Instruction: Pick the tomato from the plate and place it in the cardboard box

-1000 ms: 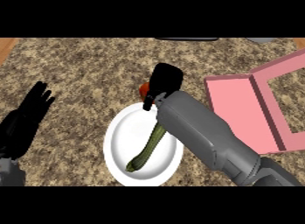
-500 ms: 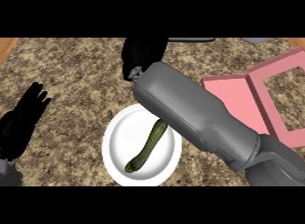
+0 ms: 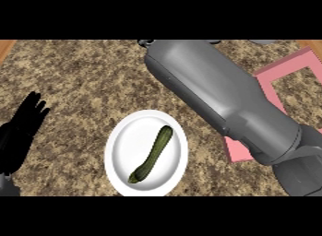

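While the robot's right forearm (image 3: 224, 97) stretches diagonally across the speckled counter (image 3: 81, 78) to the view's top edge, its right hand is out of sight, so whether it grips anything cannot be told. No tomato shows in this view. On the white plate (image 3: 126, 152) lies only a dark green cucumber (image 3: 153, 154), set at a slant. Partly hidden behind the forearm, the pink cardboard box (image 3: 286, 73) sits at the right. At the left edge the left hand (image 3: 17, 133) rests with straight fingers, holding nothing.
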### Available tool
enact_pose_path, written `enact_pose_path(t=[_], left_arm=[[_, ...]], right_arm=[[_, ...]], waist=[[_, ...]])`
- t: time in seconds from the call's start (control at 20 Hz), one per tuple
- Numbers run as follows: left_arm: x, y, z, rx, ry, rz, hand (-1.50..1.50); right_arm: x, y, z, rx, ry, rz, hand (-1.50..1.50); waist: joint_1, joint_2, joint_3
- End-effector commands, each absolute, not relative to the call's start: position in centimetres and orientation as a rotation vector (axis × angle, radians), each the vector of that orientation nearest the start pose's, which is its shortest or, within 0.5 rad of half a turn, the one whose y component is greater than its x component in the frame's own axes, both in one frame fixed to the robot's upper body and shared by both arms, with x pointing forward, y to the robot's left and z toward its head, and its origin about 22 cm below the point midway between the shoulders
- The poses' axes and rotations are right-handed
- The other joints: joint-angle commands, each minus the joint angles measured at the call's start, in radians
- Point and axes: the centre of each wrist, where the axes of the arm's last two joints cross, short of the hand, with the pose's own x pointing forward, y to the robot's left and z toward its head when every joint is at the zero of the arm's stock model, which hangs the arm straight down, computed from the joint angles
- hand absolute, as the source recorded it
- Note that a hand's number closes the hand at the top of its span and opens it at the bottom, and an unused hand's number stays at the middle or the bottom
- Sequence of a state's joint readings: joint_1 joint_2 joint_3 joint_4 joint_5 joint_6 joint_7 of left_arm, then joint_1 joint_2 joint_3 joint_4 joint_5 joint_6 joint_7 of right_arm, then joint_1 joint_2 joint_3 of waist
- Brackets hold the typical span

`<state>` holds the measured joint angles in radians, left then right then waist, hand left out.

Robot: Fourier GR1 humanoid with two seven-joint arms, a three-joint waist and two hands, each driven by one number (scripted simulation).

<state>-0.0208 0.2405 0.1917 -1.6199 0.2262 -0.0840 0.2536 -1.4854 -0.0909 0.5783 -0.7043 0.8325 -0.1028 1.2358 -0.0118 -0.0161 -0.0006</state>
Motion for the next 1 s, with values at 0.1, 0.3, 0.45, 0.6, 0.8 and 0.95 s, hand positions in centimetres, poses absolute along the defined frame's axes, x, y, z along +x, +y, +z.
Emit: enact_pose_path(t=[0.1, 0.3, 0.45, 0.6, 0.8, 0.95], left_arm=[[23.3, 32.7, 4.2, 0.064, -1.418, 0.074, 0.0], [24.0, 33.6, 5.2, 0.093, -1.421, 0.065, 0.0], [24.3, 32.4, 5.4, 0.072, -1.43, 0.053, 0.0], [23.8, 32.6, 5.3, 0.076, -1.425, 0.086, 0.0], [24.8, 32.9, 4.6, 0.08, -1.435, 0.08, 0.0], [24.4, 32.1, 4.9, 0.075, -1.442, 0.066, 0.0]], right_arm=[[41.0, -0.3, 26.5, -1.567, -0.999, 0.396, 1.5], [41.5, -2.0, 26.6, -1.584, -0.931, 0.469, 1.5], [41.9, -4.0, 25.2, -1.582, -0.969, 0.423, 1.5], [41.8, -6.8, 23.4, -1.596, -0.967, 0.437, 1.5], [41.5, -9.7, 20.4, -1.576, -0.979, 0.414, 1.5], [40.7, -12.2, 18.1, -1.549, -0.966, 0.433, 1.5]], waist=[[-0.015, -0.003, 0.001], [-0.015, 0.002, 0.001], [-0.01, 0.006, 0.001], [-0.012, 0.004, 0.001], [-0.012, 0.011, 0.001], [-0.01, 0.01, 0.001]])
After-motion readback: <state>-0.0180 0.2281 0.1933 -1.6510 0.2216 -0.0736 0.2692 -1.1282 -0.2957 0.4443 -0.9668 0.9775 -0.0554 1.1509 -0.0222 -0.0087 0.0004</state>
